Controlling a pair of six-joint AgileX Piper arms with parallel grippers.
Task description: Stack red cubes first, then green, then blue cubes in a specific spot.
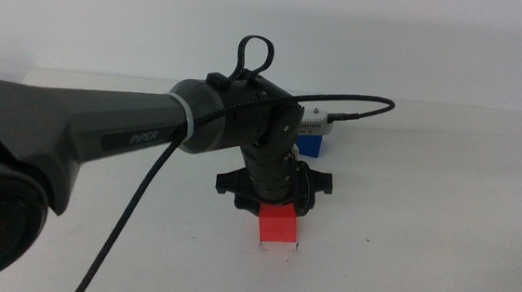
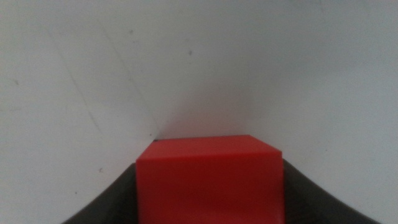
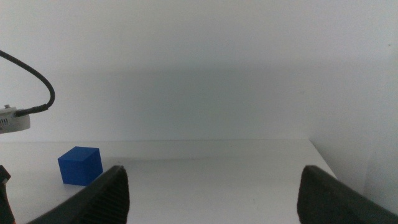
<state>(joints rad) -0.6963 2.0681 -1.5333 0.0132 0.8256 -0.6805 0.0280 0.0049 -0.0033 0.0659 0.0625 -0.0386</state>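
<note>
The left hand point(image 1: 279, 213) stood low over the middle of the white tabletop point(image 1: 422, 233), its dark jaws closed against two opposite faces of the red cube point(image 1: 279, 228). In the left wrist view the red cube point(image 2: 209, 180) filled the space between the jaws, with bare tabletop point(image 2: 199, 68) just beyond it. From the middle view the cube looked to be at or very near the surface, though I could not tell whether it rested there.

To my eye the step was setting down the red cube as the base of the stack. Doing it well would have meant lowering it until its underside sat flat, opening the jaws evenly so neither dragged it sideways, then lifting straight up. A square, level base matters, since two more cubes must sit on it.

The blue cube point(image 1: 312, 146) lay farther back on the tabletop, partly hidden behind the arm, just below a small white module point(image 1: 314, 120) with a black cable point(image 1: 367, 109). The right hand point(image 3: 211, 193) waited out to the side with its jaws spread wide and holding nothing, the blue cube point(image 3: 80, 165) in its sight.

The green cube was not visible anywhere. No containers were on the tabletop.
</note>
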